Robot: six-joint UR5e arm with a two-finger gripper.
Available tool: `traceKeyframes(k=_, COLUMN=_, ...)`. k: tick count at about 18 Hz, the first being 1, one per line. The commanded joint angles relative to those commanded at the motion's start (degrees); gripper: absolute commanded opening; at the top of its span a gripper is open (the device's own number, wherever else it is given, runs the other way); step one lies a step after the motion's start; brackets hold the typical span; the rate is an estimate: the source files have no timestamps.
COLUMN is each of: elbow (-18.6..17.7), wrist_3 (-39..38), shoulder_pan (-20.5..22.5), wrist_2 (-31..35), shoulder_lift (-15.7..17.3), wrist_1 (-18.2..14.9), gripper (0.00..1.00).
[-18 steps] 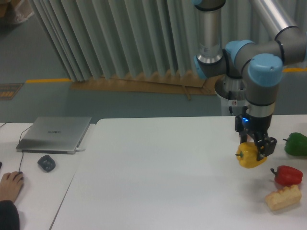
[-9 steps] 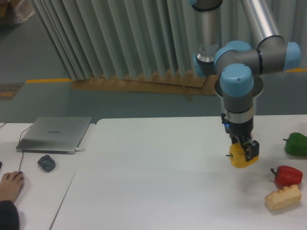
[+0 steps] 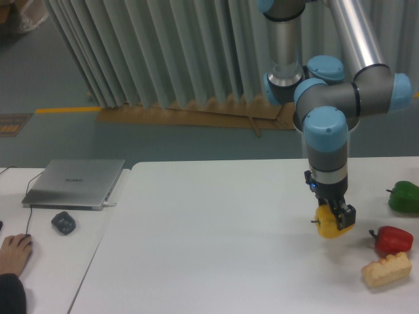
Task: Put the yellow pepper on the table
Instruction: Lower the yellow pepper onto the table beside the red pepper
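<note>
The yellow pepper point(image 3: 328, 224) is glossy and bright yellow, with its short dark stem pointing left. My gripper point(image 3: 335, 218) is shut on it from above, holding it well above the right part of the white table point(image 3: 209, 248). The pepper does not touch the tabletop. The fingers hide part of the pepper's right side.
A red pepper point(image 3: 392, 240), a green pepper point(image 3: 404, 197) and a pale-yellow bread-like block point(image 3: 386, 269) lie at the table's right edge. On the smaller desk at left are a grey laptop point(image 3: 73, 183), a dark mouse point(image 3: 63, 222) and a person's hand point(image 3: 13, 252).
My gripper carried the yellow pepper left away from the red pepper, then shifted slightly right and lower toward the tabletop. The wrist has turned. The grip stayed shut.
</note>
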Motion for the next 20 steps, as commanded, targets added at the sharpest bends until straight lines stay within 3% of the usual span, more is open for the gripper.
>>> traceKeyframes(k=2, elbow=0.00, wrist_3=0.09, shoulder_pan=0.35, wrist_2=0.09, shoulder_lift=-0.79, wrist_1=1.05, gripper=0.37)
traceKeyframes(k=5, elbow=-0.44, wrist_3=-0.17, shoulder_pan=0.27, wrist_2=0.09, shoulder_lift=-1.67, wrist_1=5.44, gripper=0.37)
traceKeyframes(k=14, elbow=-0.79, wrist_3=-0.18, shoulder_pan=0.09, wrist_2=2.90, shoulder_lift=-2.64, wrist_1=6.86, gripper=0.38)
traceKeyframes(k=16, elbow=-0.88, wrist_3=-0.18, shoulder_pan=0.00, wrist_2=2.99, shoulder_lift=-2.64, wrist_1=6.86, gripper=0.50)
traceKeyframes(k=18, elbow=-1.05, wrist_3=0.09, shoulder_pan=-0.09, wrist_2=3.42, shoulder_lift=-2.46, wrist_1=6.86, gripper=1.00)
traceKeyframes(k=20, elbow=-1.06, wrist_3=-0.18, shoulder_pan=-0.09, wrist_2=5.09, shoulder_lift=-2.20, wrist_1=6.86, gripper=1.00)
